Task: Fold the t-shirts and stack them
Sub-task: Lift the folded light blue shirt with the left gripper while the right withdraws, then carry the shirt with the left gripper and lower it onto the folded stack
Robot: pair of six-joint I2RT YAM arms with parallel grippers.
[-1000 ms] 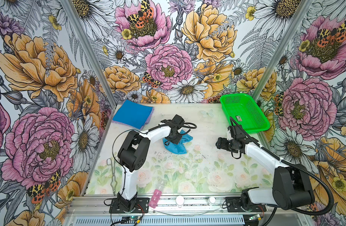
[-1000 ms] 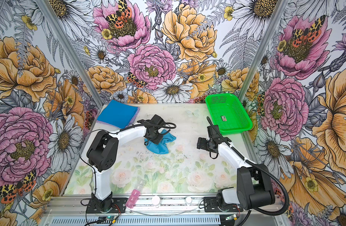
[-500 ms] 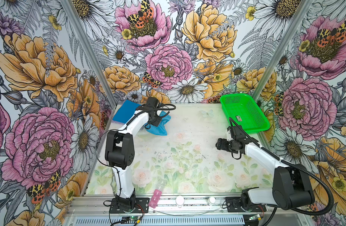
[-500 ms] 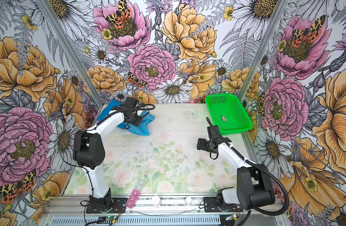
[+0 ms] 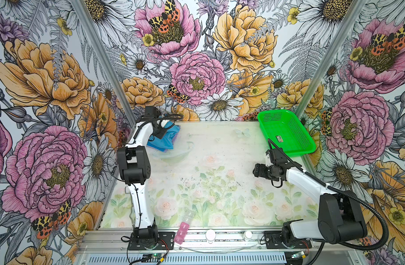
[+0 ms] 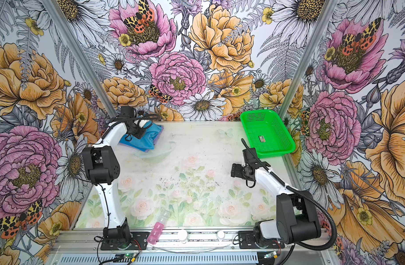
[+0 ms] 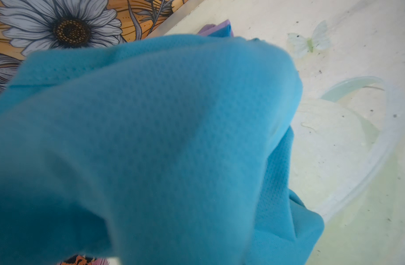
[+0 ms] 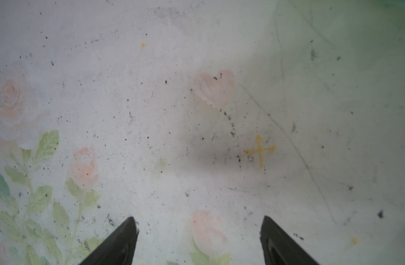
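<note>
Teal-blue t-shirt (image 5: 166, 141) hangs bunched at the far left corner of the table (image 5: 220, 165), over the folded pile there. It is rumpled rather than square, and its lower folds reach down onto the pile. The left gripper (image 5: 159, 132) is clenched on this shirt from above, with the cloth gathering up into it. In the left wrist view the teal fabric fills most of the frame and hides the fingers. Past its edge a corner of the lavender t-shirt (image 7: 216, 25) shows, with a corner of the deeper blue t-shirt (image 7: 226, 31) just beside it; both lie flat by the table's far edge. The right gripper (image 5: 256, 171) hovers on the right side, well apart from the shirts; its jaws stand released and wide, and nothing but bare printed table shows between them in the right wrist view. The green basket (image 5: 288, 128) sits at the far right corner, beyond that gripper.
</note>
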